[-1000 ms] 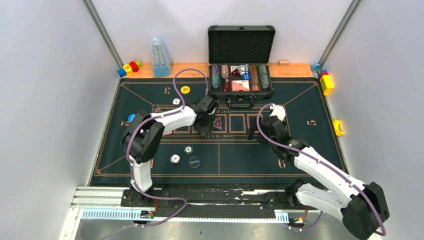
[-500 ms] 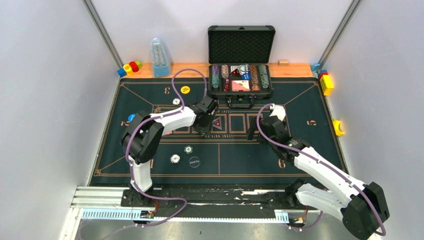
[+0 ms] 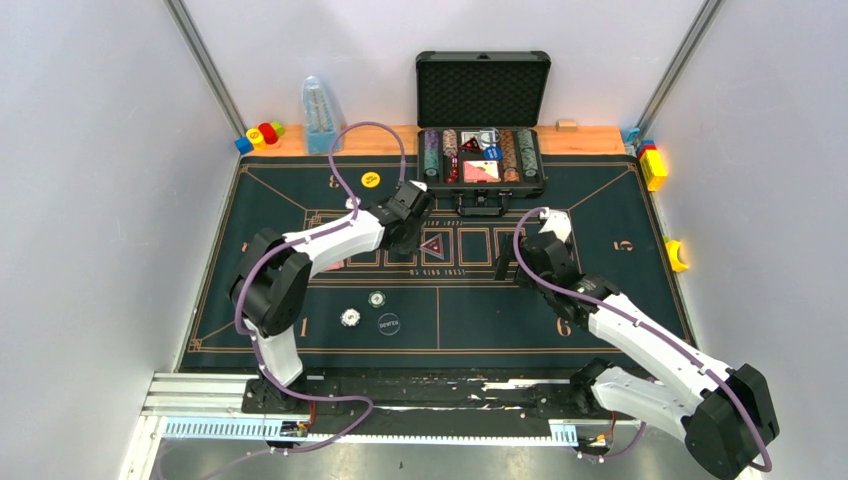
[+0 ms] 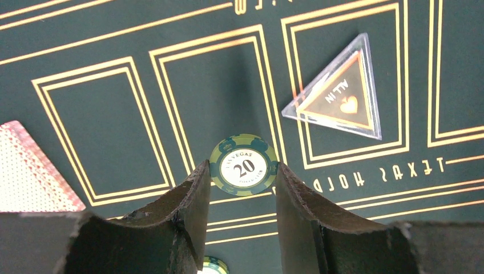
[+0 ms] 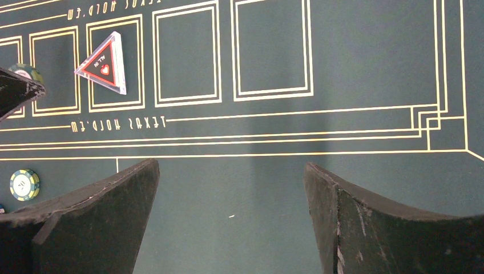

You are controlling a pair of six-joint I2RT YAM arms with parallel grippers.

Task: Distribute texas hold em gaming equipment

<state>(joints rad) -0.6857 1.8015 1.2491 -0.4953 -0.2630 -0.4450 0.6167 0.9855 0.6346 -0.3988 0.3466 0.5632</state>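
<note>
My left gripper [image 4: 242, 171] is shut on a green-and-white poker chip marked 20 [image 4: 243, 165], held by its edges above the dark green mat. In the top view this gripper [image 3: 407, 240] hangs just left of the clear ALL IN triangle [image 3: 433, 245]. A pink-red-backed card [image 4: 28, 171] lies on the mat to its left. Two more chips [image 3: 376, 298] [image 3: 349, 317] and a dark dealer button [image 3: 389, 324] rest nearer the bases. A yellow disc [image 3: 371, 180] sits at the back. My right gripper [image 5: 231, 188] stands open over bare mat, nothing between its fingers.
The open black case [image 3: 481, 150] with chip rows and cards stands at the mat's far edge. A clear blue bottle-like object [image 3: 320, 115] and toy blocks [image 3: 260, 135] are at the back left. More blocks [image 3: 652, 165] [image 3: 677, 255] line the right wall.
My left gripper closed on the chip, then rose and shifted slightly toward the back with it; its elbow swung left. The right arm has not moved.
</note>
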